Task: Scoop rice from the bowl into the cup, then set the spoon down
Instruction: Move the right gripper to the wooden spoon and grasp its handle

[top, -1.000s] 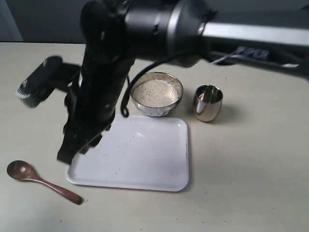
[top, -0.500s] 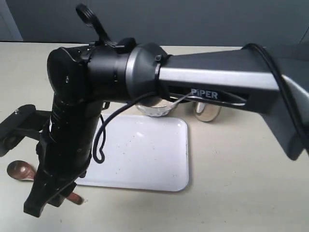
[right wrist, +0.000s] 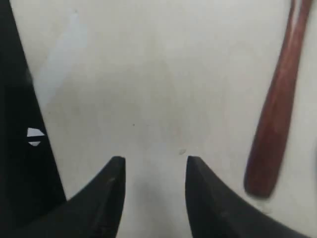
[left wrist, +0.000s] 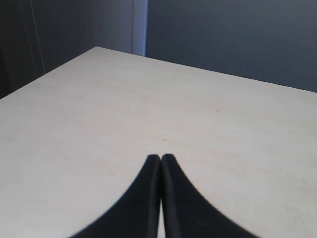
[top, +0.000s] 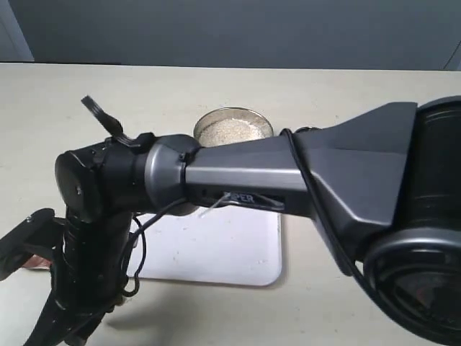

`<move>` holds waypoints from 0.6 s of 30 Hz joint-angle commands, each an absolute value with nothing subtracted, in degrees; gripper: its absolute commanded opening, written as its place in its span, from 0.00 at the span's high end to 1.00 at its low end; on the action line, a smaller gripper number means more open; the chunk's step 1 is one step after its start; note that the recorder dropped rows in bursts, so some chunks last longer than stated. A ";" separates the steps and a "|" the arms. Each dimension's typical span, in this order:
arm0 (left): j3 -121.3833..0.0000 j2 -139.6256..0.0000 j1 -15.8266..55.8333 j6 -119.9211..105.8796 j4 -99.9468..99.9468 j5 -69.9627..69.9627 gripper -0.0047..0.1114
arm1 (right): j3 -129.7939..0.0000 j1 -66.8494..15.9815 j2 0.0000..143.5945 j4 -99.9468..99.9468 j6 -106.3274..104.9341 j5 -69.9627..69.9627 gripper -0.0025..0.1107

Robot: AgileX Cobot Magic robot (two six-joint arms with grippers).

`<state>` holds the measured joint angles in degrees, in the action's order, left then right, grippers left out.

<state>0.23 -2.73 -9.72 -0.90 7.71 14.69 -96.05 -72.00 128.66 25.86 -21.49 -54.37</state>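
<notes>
Moved: the right arm has swung lower and nearer over the last second, now hiding the cup and the near rim of the bowl, which were both clear a second ago.
Spoon (right wrist: 277,114): lies flat on the table at the near left, off the tray; only its handle shows in the right wrist view, and in the exterior view the arm covers nearly all of it.
Right gripper (right wrist: 153,166): fingers parted a moderate way, empty, hanging over bare table just beside the spoon handle, not around it.
Left gripper (left wrist: 161,161): fingertips pressed together, holding nothing, over bare table well away from the work.
Rice (top: 232,130): heaped in the bowl (top: 216,115) at the far side of the tray (top: 238,259).
Cup: hidden behind the arm; its contents cannot be told.
Progress: the spoon is not yet picked up, so grasping, scooping, pouring and setting down all appear to remain.
</notes>
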 commanded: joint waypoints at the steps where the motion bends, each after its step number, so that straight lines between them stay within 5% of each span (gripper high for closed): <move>1: 0.00 -2.70 -9.54 -0.54 7.66 14.10 0.96 | -96.35 -71.99 128.79 20.25 -17.07 -52.44 0.63; 18: 0.00 -2.70 -9.54 -0.54 7.70 14.22 0.96 | -96.35 -71.99 130.91 12.91 -12.86 -48.72 0.63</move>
<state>0.23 -2.73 -9.72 -0.90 7.71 14.69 -96.05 -72.09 130.63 13.64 -12.90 -49.54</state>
